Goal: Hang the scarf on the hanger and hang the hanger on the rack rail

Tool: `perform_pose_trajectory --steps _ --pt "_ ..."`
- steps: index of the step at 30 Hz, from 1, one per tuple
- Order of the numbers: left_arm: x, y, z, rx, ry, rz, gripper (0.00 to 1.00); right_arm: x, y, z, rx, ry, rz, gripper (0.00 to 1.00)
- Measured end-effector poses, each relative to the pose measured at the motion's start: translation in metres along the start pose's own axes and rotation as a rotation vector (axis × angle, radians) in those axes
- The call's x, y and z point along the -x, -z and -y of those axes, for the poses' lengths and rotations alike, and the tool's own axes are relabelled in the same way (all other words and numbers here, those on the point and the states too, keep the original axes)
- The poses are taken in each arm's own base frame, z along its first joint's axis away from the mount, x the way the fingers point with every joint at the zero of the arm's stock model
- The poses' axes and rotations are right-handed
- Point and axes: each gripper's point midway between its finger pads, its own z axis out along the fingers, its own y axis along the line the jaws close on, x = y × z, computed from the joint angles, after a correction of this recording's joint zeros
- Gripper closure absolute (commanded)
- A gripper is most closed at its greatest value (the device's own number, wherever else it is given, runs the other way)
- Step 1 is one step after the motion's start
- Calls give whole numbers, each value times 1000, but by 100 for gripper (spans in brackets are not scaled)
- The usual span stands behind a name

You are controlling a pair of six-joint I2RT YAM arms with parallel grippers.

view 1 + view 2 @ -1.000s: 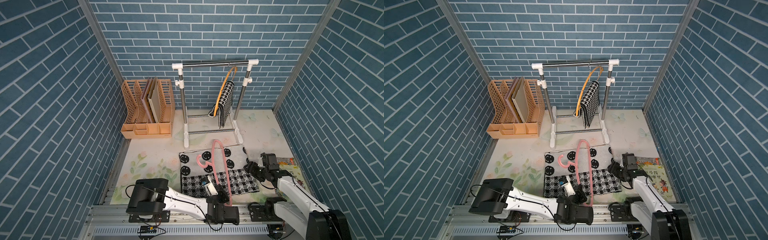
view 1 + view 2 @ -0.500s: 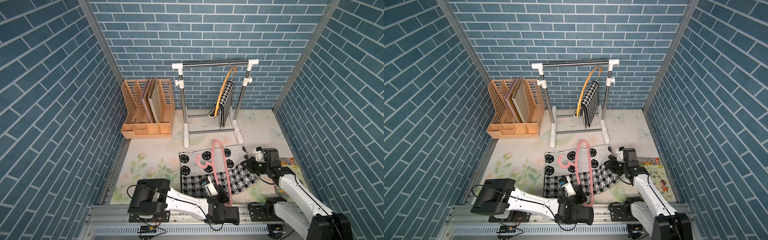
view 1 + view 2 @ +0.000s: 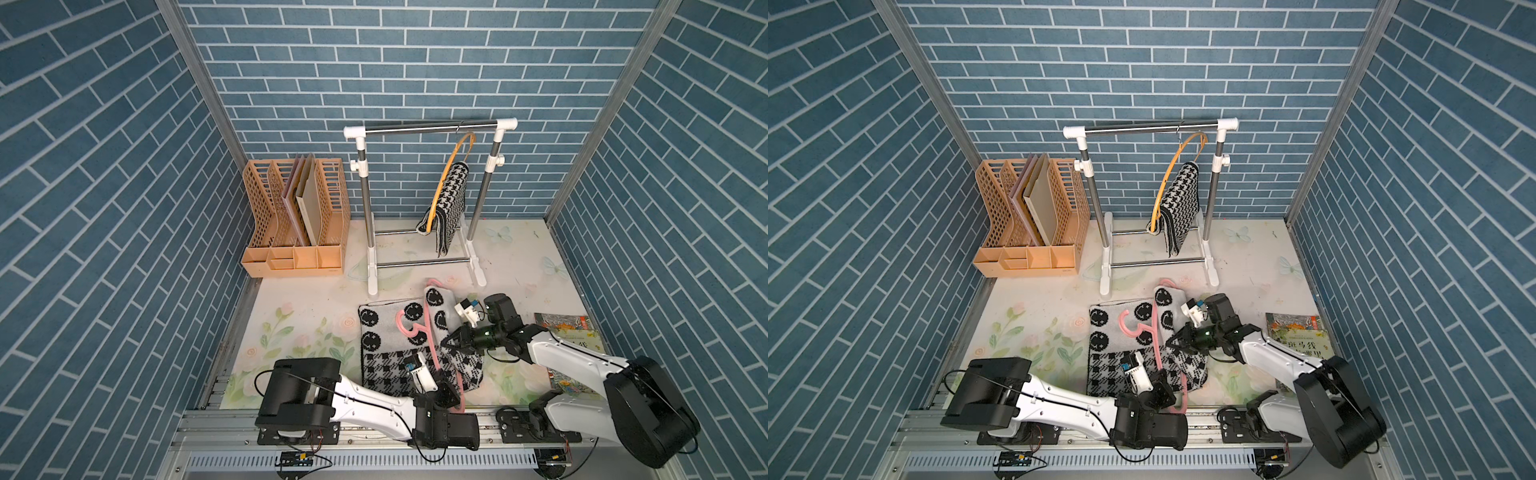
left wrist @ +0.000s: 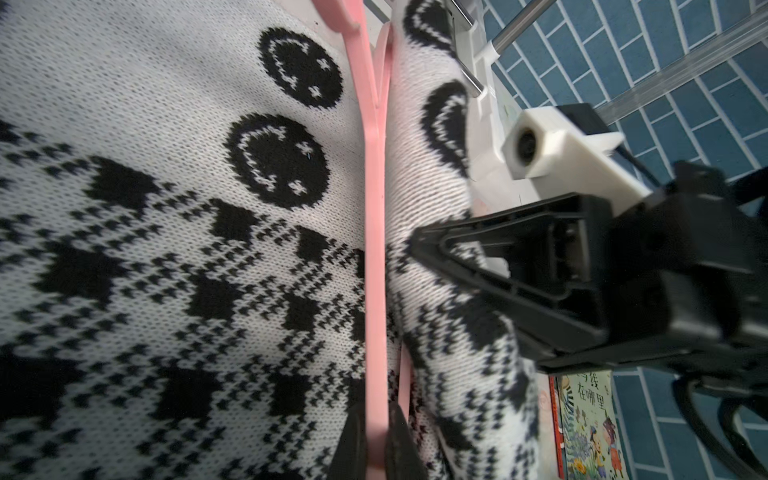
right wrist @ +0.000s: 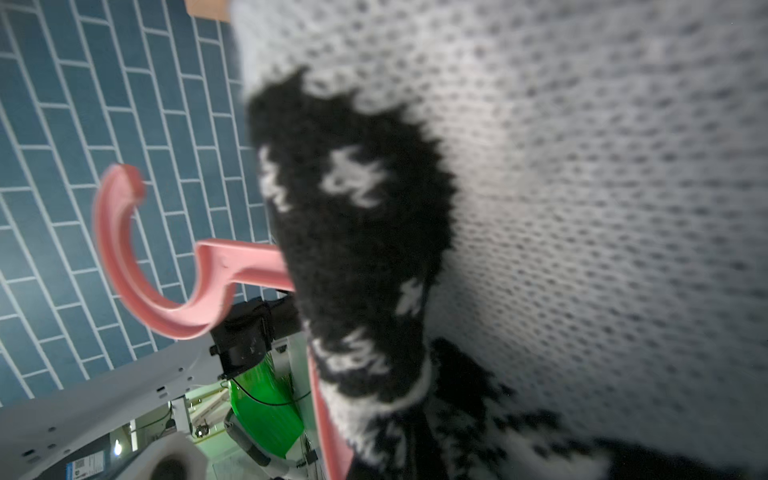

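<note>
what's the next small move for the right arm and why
Probably carry the pinched edge of the black-and-white knitted scarf across the pink plastic hanger: the right gripper is shut on it, the fold stands beside the bar, and the left gripper clamps the hanger.

**One readable text: a Chinese book title**

The only words that can be read stand on the cover of the picture book (image 3: 1293, 328). It lies in front of the clothes rack (image 3: 1150, 126), off to the right of it and well apart. In a top view the cover shows the large characters 斑马线 and under them 哪里, where the right arm (image 3: 1273, 357) hides the start of that line. The left wrist view gives the lower line whole: 在哪里. A small sticker (image 5: 85, 463) in the right wrist view is too blurred to read.
</note>
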Motion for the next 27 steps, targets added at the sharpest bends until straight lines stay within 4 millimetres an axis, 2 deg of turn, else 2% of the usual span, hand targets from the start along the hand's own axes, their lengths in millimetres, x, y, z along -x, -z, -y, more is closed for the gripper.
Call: perform_pose_trajectory --steps 8,15,18,27 --pt "-2 0 2 -8 -9 -7 100 0 -14 20 -55 -21 -24 98" --pt "-2 -2 4 -12 -30 -12 100 9 -29 19 -25 -82 -28 94" --pt "-2 -4 5 -15 -44 -14 100 16 -35 17 -19 -87 -38 95" --pt "-1 -7 9 -23 -91 -19 100 20 -44 17 8 -81 -37 91"
